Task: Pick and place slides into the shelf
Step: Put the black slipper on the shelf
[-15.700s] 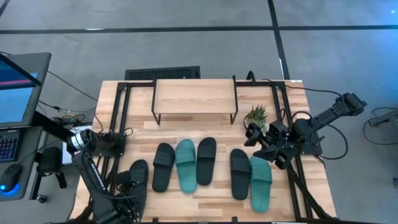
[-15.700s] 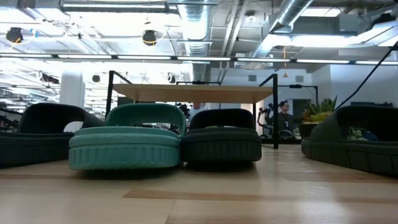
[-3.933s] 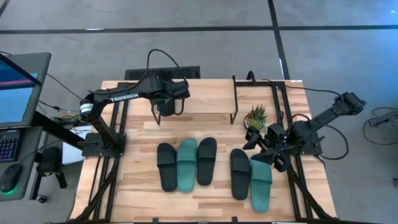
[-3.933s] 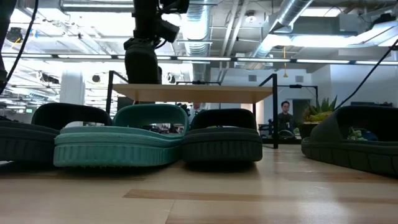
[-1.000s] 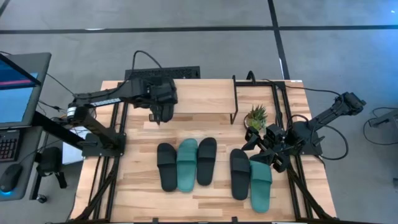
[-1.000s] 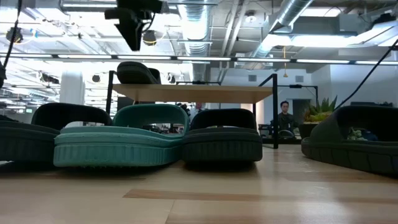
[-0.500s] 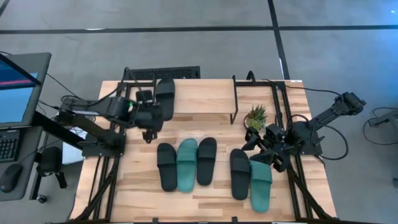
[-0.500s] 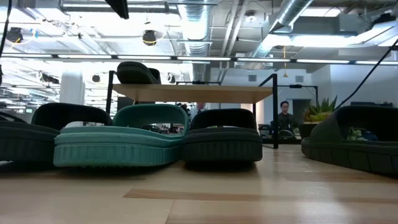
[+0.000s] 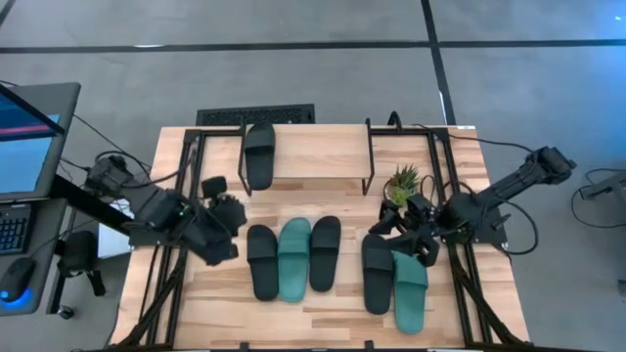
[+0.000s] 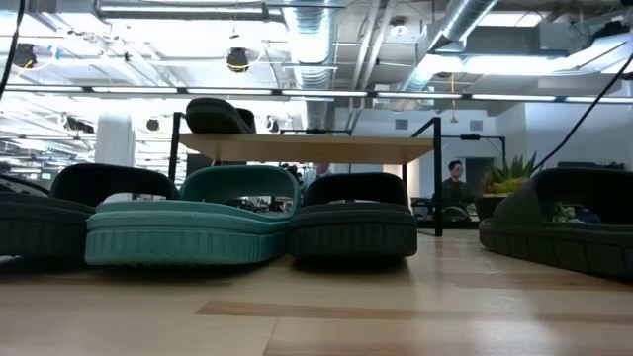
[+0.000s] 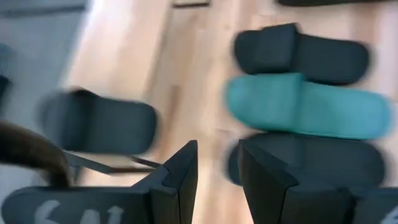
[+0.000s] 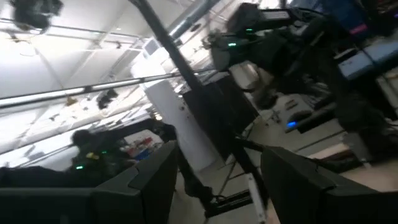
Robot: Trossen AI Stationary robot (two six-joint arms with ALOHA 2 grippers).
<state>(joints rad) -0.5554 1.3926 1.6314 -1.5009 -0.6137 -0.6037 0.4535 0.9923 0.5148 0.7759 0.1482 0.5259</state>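
One black slide (image 9: pixel 259 154) lies on the left end of the shelf (image 9: pixel 307 152) near the counter (image 9: pixel 333 318)'s back edge; five slides (image 9: pixel 293 258) wait in a row toward the front, so most work remains. The left claw (image 9: pixel 221 215), empty and parted, hangs near the left edge; the right claw (image 9: pixel 401 227), spread, sits beside the right-hand pair. Only the low view shows a person (image 10: pixel 454 186) beyond.
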